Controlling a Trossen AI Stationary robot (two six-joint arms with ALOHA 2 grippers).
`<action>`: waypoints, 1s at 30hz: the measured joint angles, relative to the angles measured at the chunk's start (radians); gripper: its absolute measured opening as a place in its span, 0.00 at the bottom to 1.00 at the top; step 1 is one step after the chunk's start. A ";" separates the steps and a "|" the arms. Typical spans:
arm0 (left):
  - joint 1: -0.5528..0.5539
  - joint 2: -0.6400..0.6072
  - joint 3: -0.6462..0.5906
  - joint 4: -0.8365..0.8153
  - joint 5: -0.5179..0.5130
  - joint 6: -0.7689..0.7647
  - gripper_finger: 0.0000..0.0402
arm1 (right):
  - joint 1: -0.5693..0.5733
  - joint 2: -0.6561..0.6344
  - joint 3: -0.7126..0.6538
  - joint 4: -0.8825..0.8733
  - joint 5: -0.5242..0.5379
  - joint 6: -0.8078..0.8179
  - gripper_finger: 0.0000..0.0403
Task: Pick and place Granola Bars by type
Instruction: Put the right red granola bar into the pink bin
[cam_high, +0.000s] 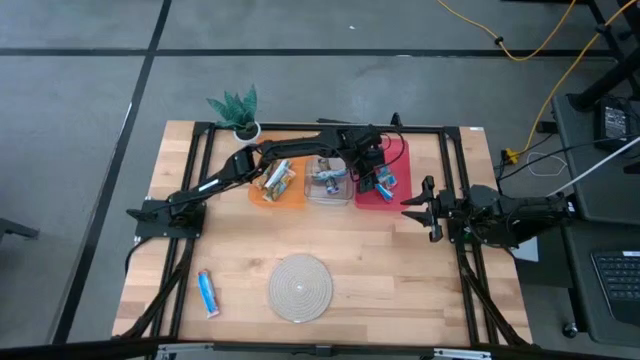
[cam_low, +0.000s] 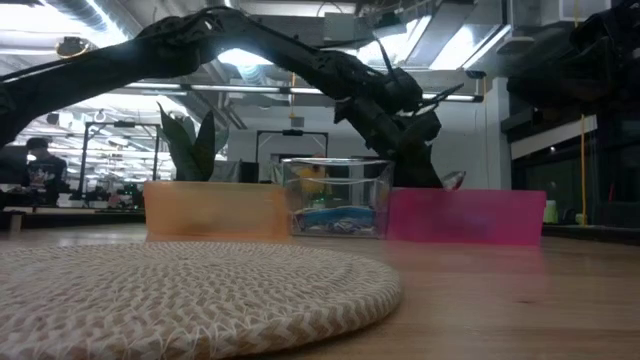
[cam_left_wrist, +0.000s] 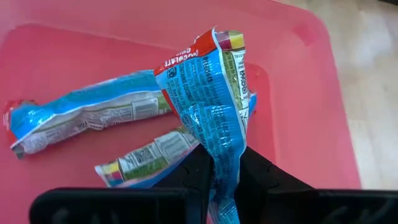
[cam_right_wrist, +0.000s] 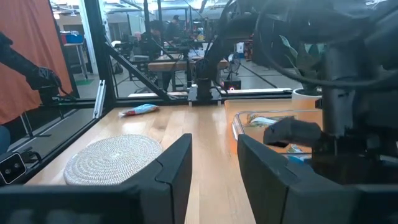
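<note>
A blue bar (cam_left_wrist: 208, 99) hangs pinched in my left pincer (cam_left_wrist: 222, 177) over the red bin (cam_left_wrist: 298, 37), above two bars (cam_left_wrist: 81, 115) lying inside. One bar (cam_high: 207, 292) lies near the desk (cam_high: 400, 270) edge. My right pincer (cam_high: 418, 208), slightly parted, empty, waits beside the bin.

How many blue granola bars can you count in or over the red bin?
3: two blue bars lie in the red bin, one beside the other; the third hangs pinched in the left hand. Others may be hidden.
</note>
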 joint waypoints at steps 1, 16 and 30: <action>-0.002 0.006 0.000 0.008 -0.001 0.000 0.11 | 0.000 0.000 0.000 0.000 0.000 0.000 0.33; -0.012 0.016 -0.001 0.015 -0.030 -0.011 0.23 | 0.000 0.000 0.000 0.000 0.000 0.000 0.33; -0.016 -0.010 0.008 0.006 -0.040 -0.005 0.44 | 0.000 0.000 0.000 0.000 0.000 0.000 0.33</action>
